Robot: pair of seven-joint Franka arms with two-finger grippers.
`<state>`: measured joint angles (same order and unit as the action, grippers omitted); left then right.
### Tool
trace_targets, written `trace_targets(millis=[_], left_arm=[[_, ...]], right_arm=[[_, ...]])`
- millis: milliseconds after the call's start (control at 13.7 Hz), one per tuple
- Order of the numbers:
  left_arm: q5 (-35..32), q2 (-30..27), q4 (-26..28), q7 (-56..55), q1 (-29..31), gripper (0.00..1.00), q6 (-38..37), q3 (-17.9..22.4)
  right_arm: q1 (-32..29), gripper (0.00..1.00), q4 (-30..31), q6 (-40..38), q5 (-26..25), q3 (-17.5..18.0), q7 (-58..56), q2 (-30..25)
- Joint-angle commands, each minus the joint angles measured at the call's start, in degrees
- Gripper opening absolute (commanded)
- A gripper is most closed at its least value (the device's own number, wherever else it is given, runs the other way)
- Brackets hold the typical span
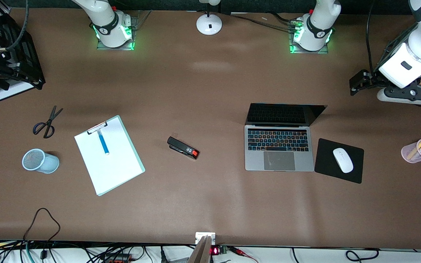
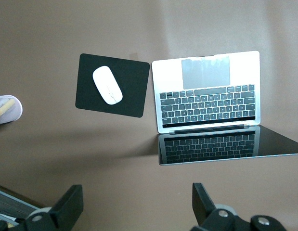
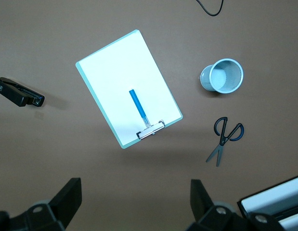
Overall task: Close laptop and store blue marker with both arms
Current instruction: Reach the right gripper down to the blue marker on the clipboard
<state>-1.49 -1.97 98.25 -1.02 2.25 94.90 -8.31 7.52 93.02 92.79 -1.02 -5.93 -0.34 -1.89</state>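
The laptop [image 1: 279,146] lies open on the table toward the left arm's end, its dark screen tilted back and its keys lit in colours. Just beside it, toward the left arm's end, a black mouse pad [image 1: 325,168] carries a white mouse [image 1: 342,160]. Farther out the same way from the laptop stands a pink pen cup [image 1: 413,155] with several pens and markers in it, a purple one and a yellow one among them.

Toward the right arm's end from the laptop, a black stapler [image 1: 182,147] with a red tip lies alone. Farther that way is a clipboard [image 1: 117,171] with white paper, and the blue marker [image 1: 103,142] rests on that paper, its white end just under the clip. Farther again from the laptop, a light-blue mesh cup [image 1: 40,160] stands upright; nothing shows inside it in the right wrist view [image 3: 222,75]. Scissors [image 1: 47,122] lie near that cup, farther from the front camera than it is.

The left gripper [image 2: 136,204] hangs high over the bare table just past the laptop's screen, fingers spread wide and holding nothing. The right gripper [image 3: 136,202] hangs over the table past the clipboard's clip end, fingers also spread wide and holding nothing.
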Motion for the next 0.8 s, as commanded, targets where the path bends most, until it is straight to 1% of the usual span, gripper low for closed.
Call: trace_targets(millis=[0,146,293,512,659,732], left_arm=[[-0.44,0.74,-1.84,0.58,-0.14,1.0,-0.68,-0.04],[-0.44,0.74,-1.84,0.49,-0.23,1.0,-0.68,-0.13],[-0.44,0.74,-1.84,0.49,-0.23,1.0,-0.68,-0.13],[-0.53,0.74,-1.92,0.14,-0.23,1.0,-0.68,-0.21],[-0.53,0.92,-1.92,-0.3,-0.32,1.0,-0.68,-0.21],[-0.71,1.0,-1.92,-0.13,-0.4,1.0,-0.68,-0.21]], right_arm=[[-0.14,1.0,-1.0,-1.12,0.84,0.13,-0.63,0.39],[-0.14,1.0,-1.0,-0.95,0.76,0.13,-0.63,0.65],[-0.23,1.0,-1.0,-0.86,0.76,0.13,-0.63,2.23],[-0.14,1.0,-0.82,0.45,0.76,0.13,-3.78,6.97],[-0.23,1.0,0.49,4.04,0.76,0.13,-6.41,10.83],[-0.14,1.0,1.63,7.11,0.76,0.13,-8.95,12.42]])
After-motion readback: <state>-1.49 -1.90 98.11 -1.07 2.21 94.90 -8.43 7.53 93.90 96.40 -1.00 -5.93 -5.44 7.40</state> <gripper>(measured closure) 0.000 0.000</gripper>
